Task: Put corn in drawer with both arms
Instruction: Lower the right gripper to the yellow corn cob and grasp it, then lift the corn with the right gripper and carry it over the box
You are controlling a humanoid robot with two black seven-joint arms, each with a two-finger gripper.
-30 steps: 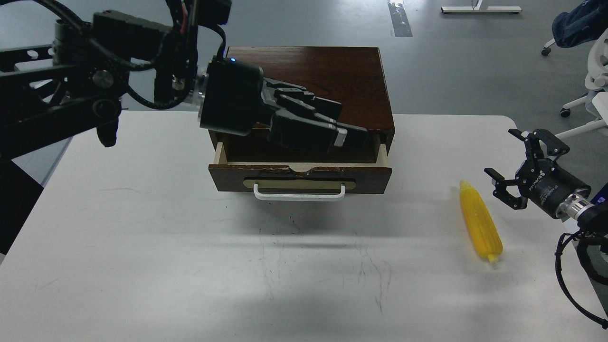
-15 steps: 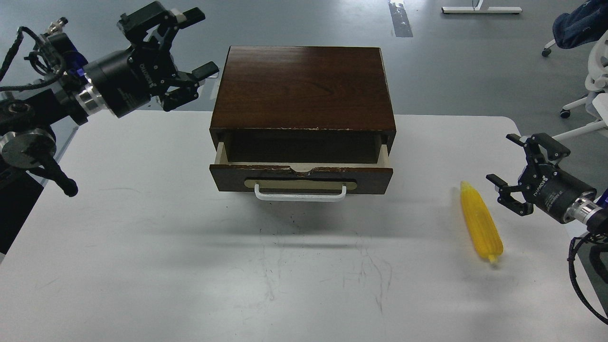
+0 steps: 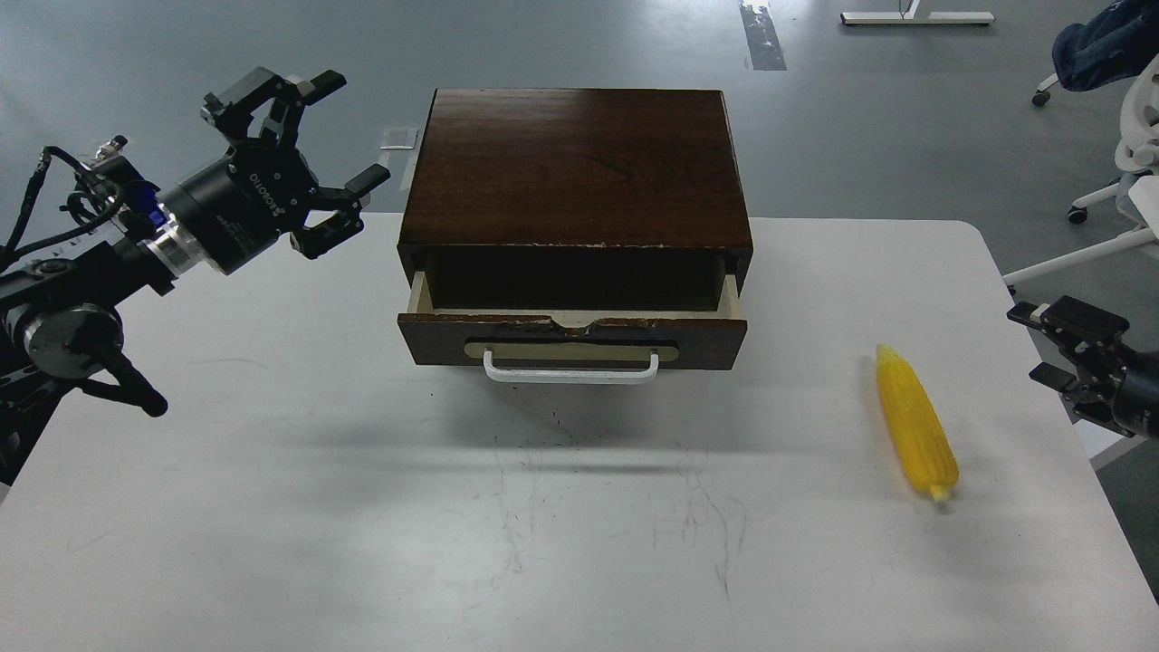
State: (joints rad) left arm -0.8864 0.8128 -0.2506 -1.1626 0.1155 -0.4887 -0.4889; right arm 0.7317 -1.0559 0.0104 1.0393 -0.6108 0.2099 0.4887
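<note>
The yellow corn cob lies on the white table at the right, tip pointing away from me. The dark wooden box stands at the table's back middle. Its drawer, with a white bar handle, is pulled out a little and shows a pale, empty inside. My left gripper is open and empty, raised to the left of the box. My right gripper is open and empty at the table's right edge, to the right of the corn and apart from it.
The white table has rounded corners and scuff marks in front of the drawer. Office chairs stand on the grey floor at the far right. A white stand base lies at the top.
My left arm swung away from over the drawer to the left of the box and lowered a little. My right gripper drew back to the right, away from the corn. The corn and drawer have not moved.
</note>
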